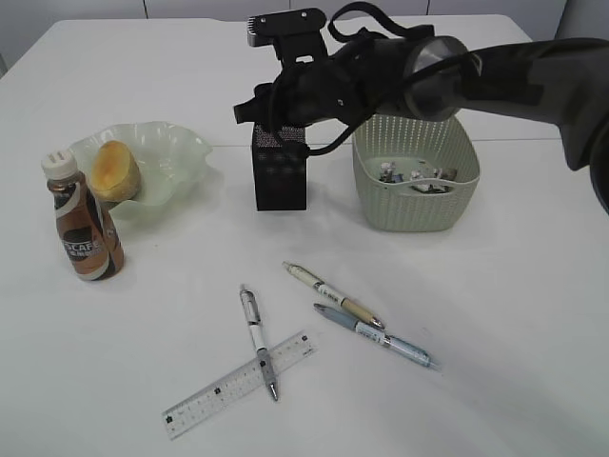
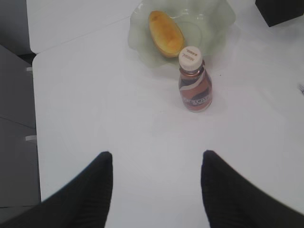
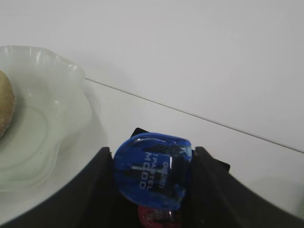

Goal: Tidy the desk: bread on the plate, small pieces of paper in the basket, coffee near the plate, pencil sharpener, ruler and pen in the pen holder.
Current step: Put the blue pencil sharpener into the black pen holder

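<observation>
A translucent blue pencil sharpener [image 3: 152,175] is pinched between the jaws of my right gripper [image 3: 152,151], just above the black mesh pen holder [image 1: 281,181]. In the exterior view the right gripper [image 1: 278,141] points down at the holder's top. The bread [image 1: 114,169] lies on the pale green plate [image 1: 181,152], and the coffee [image 1: 84,224] stands in front of it. A clear ruler [image 1: 238,384] and three pens [image 1: 258,341] lie on the desk near the front. Over bare desk, my left gripper [image 2: 156,159] is open and empty, short of the coffee [image 2: 194,80].
The grey-green basket [image 1: 416,195] stands right of the pen holder with small paper pieces [image 1: 414,173] inside. One pen lies across the ruler; two more pens [image 1: 333,295] [image 1: 376,336] lie to its right. The desk's left edge [image 2: 33,118] shows in the left wrist view.
</observation>
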